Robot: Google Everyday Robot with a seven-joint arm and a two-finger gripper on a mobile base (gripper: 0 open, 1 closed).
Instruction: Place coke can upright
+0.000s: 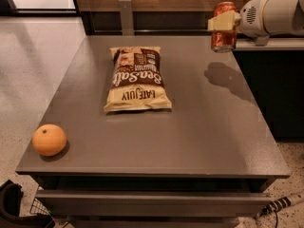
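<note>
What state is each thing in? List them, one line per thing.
coke can: upright, held in the air over the far right edge of the table
gripper: shut on the coke can, upper right
chip bag: lying flat mid-table
orange: resting at the near left corner
</note>
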